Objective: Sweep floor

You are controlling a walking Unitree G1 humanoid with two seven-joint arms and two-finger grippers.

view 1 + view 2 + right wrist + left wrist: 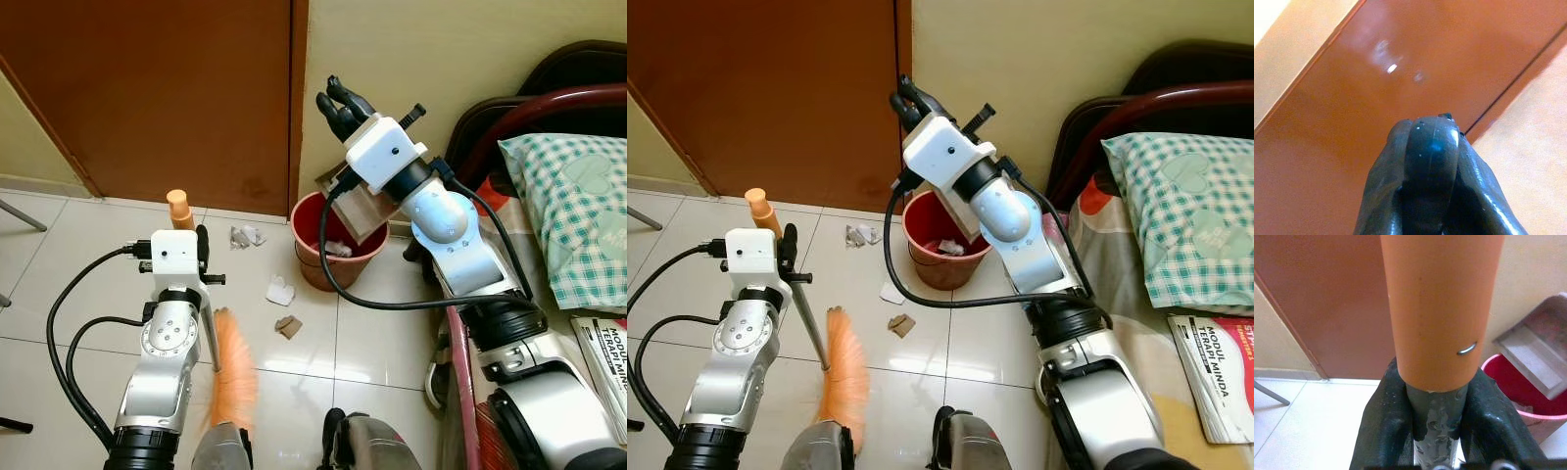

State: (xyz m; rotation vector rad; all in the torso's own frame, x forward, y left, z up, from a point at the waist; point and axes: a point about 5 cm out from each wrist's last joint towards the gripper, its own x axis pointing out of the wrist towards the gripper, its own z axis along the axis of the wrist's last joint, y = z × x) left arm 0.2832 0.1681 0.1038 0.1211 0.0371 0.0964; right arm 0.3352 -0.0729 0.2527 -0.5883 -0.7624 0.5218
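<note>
While the left gripper (pixel 1436 431) has its jaws clamped on the broom (pixel 232 377) handle at lower left of the frame, the right gripper (pixel 345 106) at upper centre has its jaws pressed together on the dustpan (pixel 357 208) handle, tilting the pan over the one red bin (pixel 312 264). Three paper scraps (pixel 280 291) lie on the tiled floor (pixel 88 235) left of the bin. One broom, one dustpan. I judge the broom light, its handle stiff, its orange bristles soft; hold the handle.
</note>
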